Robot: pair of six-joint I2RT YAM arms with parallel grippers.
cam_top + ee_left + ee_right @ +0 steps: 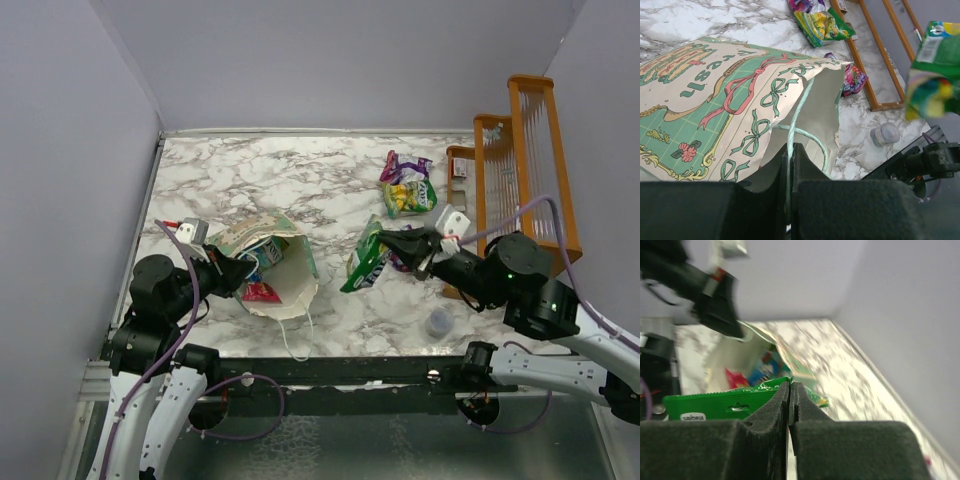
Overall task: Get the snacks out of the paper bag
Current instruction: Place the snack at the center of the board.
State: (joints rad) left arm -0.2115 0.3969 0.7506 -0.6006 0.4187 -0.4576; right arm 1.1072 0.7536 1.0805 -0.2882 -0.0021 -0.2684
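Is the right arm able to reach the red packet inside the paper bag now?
Probably not yet: the right gripper is shut on a green packet. The paper bag lies open, with the red packet in sight.

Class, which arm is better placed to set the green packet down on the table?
Right: the right claw grips the green packet; the left claw pinches the paper bag at its mouth.
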